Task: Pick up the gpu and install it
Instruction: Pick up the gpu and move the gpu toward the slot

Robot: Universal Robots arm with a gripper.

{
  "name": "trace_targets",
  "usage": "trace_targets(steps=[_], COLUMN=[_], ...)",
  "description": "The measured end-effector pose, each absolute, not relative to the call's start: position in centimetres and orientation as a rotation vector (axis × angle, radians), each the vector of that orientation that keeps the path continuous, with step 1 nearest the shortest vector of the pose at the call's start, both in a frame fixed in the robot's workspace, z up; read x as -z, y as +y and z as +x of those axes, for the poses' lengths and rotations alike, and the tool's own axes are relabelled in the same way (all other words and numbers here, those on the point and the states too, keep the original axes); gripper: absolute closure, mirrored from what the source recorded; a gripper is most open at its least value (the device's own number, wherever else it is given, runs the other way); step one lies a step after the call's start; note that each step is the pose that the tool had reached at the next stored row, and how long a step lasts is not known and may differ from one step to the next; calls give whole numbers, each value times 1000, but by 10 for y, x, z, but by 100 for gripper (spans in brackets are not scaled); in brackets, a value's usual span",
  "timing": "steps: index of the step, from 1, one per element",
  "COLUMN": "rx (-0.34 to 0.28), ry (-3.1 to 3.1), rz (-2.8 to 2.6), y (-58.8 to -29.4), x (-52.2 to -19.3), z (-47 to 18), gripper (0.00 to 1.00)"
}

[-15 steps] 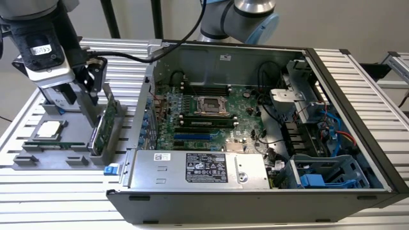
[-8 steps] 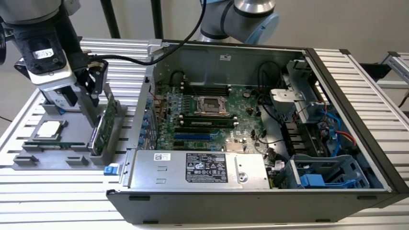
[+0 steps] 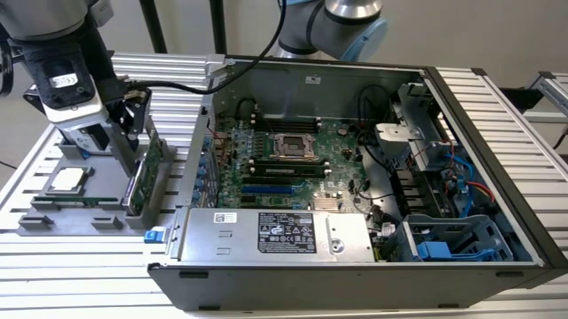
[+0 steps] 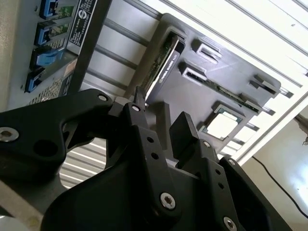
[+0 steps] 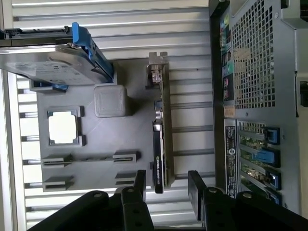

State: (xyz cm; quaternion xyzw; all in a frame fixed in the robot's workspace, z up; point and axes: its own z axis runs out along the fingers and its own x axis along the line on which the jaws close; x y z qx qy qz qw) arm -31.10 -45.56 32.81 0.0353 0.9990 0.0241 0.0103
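A: Ribbed metal table (image 3: pixel 71 266) under everything, grey tray (image 5: pixel 130 137) on it beside the open computer case (image 3: pixel 355 282). Nearest first?
B: Pincer (image 5: pixel 167 180) low over the tray, spread wide, gripping nothing. Straddles one end of the gpu (image 5: pixel 161 144), with a gap at each of the fingers (image 5: pixel 195 185) in the first wrist view
A: And the gpu itself?
B: Standing on edge in its tray slot, bracket end away from the fingers, near the case's outer wall. Not lifted, not in the case
A: Worries from here?
B: Probably a grip far out at one end rather than mid-card. Likely to let the long card swing or droop once out of the slot. Might also bind in the slot on a crooked pull and drag the tray along
A: Anything about the contact faces?
B: Black cooler on one face, bare board on the other, so uneven footing and a chance of slipping or pressing on small parts
A: Farther out?
B: Processor chip (image 5: pixel 62 127) and hard drive (image 5: pixel 48 65) with blue rails in the same tray, well apart from the card; little danger there. Beyond, the case wall close by, easy to clip with the bracket. Deeper inside, motherboard (image 3: pixel 293 166) ringed by cables (image 3: pixel 458 163) and the power supply (image 3: pixel 275 232); tight quarters, so possible snagging or a skewed seating
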Motion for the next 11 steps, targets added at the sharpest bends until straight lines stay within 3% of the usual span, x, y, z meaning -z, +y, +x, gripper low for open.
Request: trace_targets(steps=[11], rx=[-75], ry=[3118], rz=[110], y=[-456], x=[-320], z=[-311], gripper=[0])
